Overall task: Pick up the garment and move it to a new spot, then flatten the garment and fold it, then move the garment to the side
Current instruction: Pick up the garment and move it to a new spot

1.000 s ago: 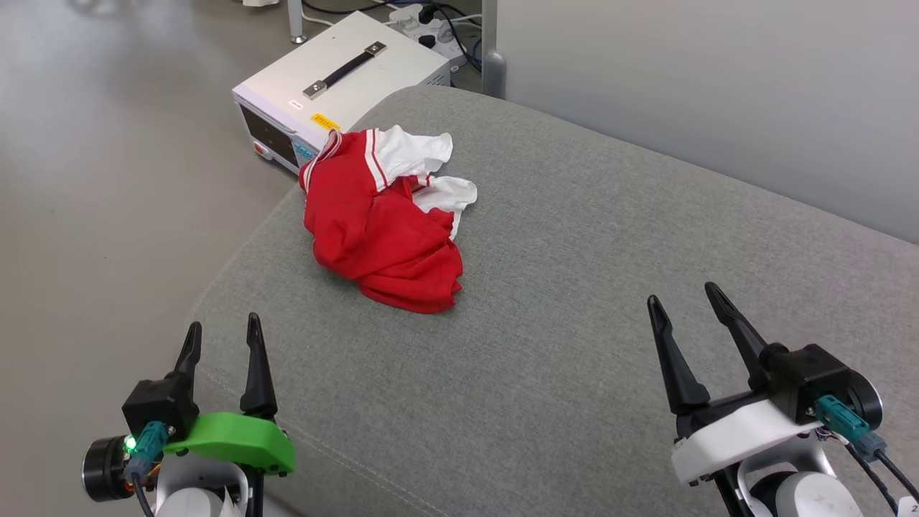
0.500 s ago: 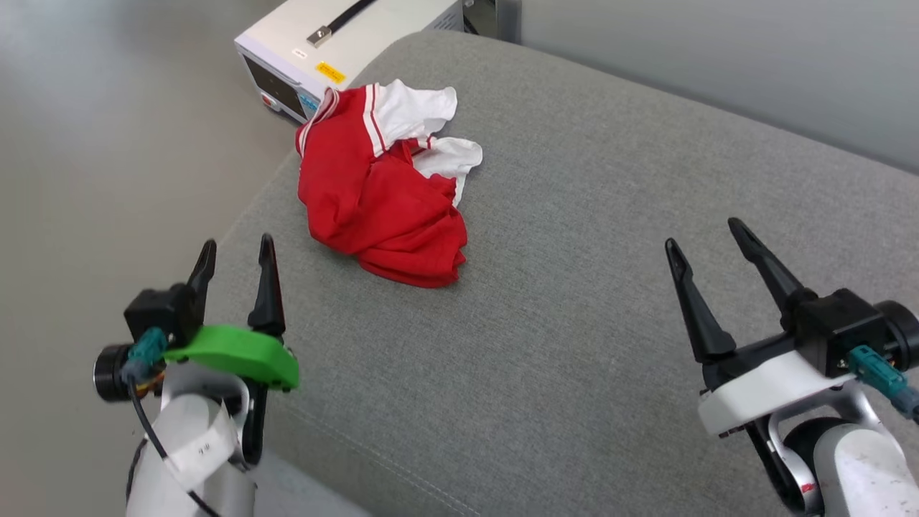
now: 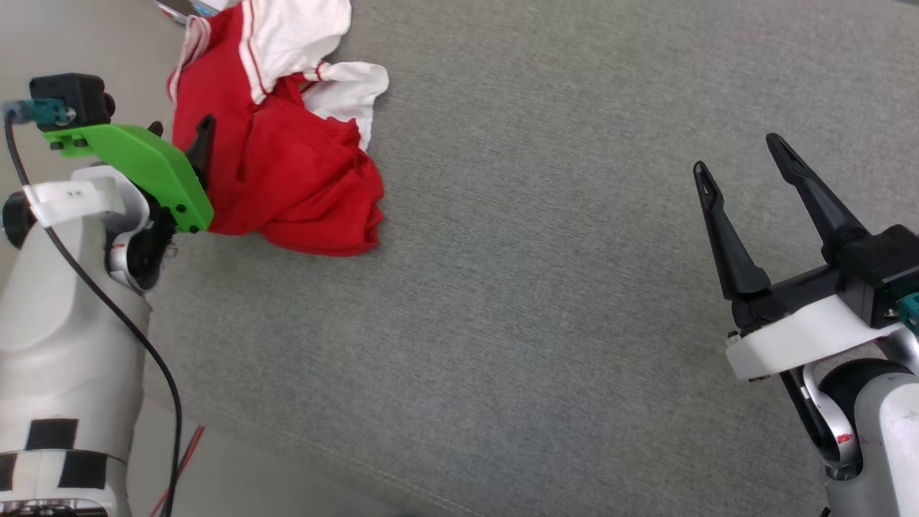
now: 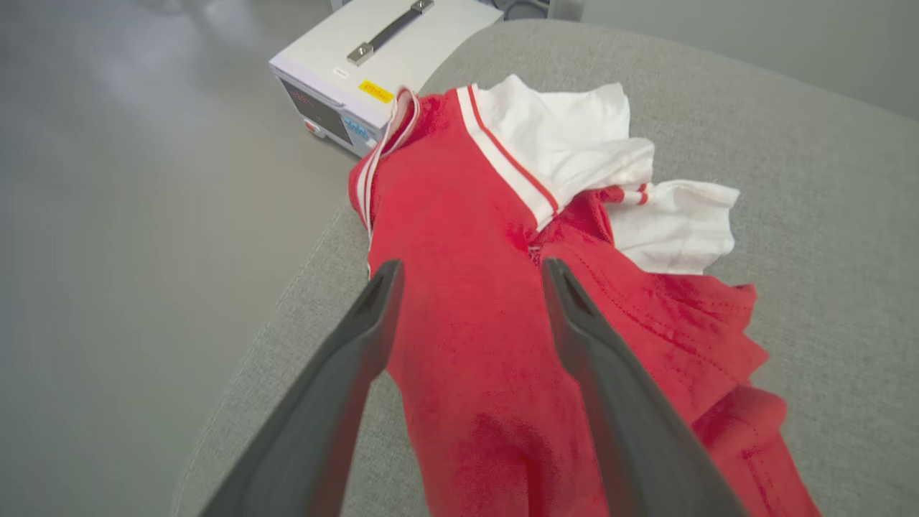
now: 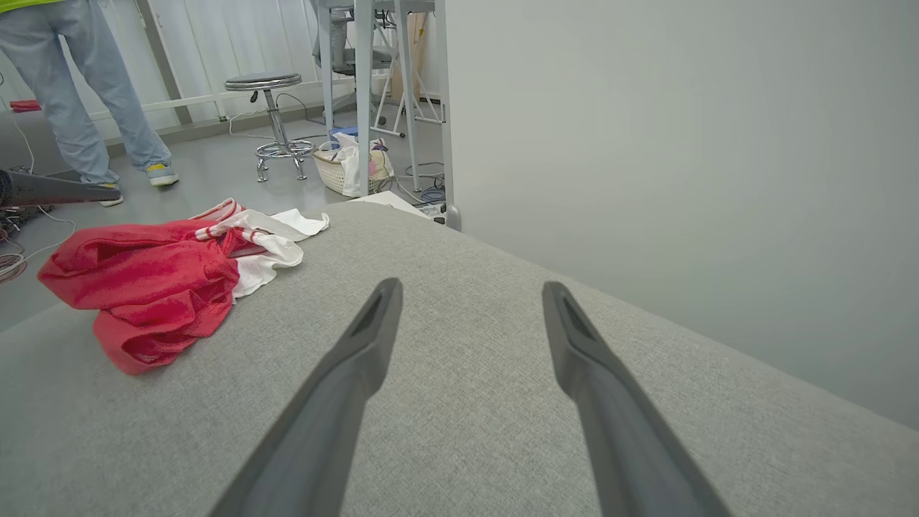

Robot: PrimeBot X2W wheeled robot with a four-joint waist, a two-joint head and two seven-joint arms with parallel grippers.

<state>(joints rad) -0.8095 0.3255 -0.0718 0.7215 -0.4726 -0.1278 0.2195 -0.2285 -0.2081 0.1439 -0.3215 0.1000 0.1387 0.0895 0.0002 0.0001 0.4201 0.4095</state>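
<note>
The garment (image 3: 287,165) lies crumpled near the far left corner of a grey cushion (image 3: 538,287): a red body, white sleeves, red-and-white striped trim. My left gripper (image 3: 179,129) on its green mount hangs open over the heap's left side. In the left wrist view its two fingers (image 4: 472,267) spread above the red cloth (image 4: 467,215), with nothing pinched between them. My right gripper (image 3: 738,154) stands open over bare cushion far to the right. From the right wrist, the garment (image 5: 151,287) lies ahead to the left of the open right gripper (image 5: 472,286).
A white box with a black handle (image 4: 380,57) sits on the floor just beyond the cushion's corner. A pale wall (image 5: 682,143) runs along the cushion's far side. A person's legs (image 5: 79,93), a stool (image 5: 271,82) and a basket (image 5: 344,169) stand on the floor behind.
The head camera has tilted down, shifting the whole picture. My left gripper has gone forward from the cushion's front edge to above the garment. The garment lies as before.
</note>
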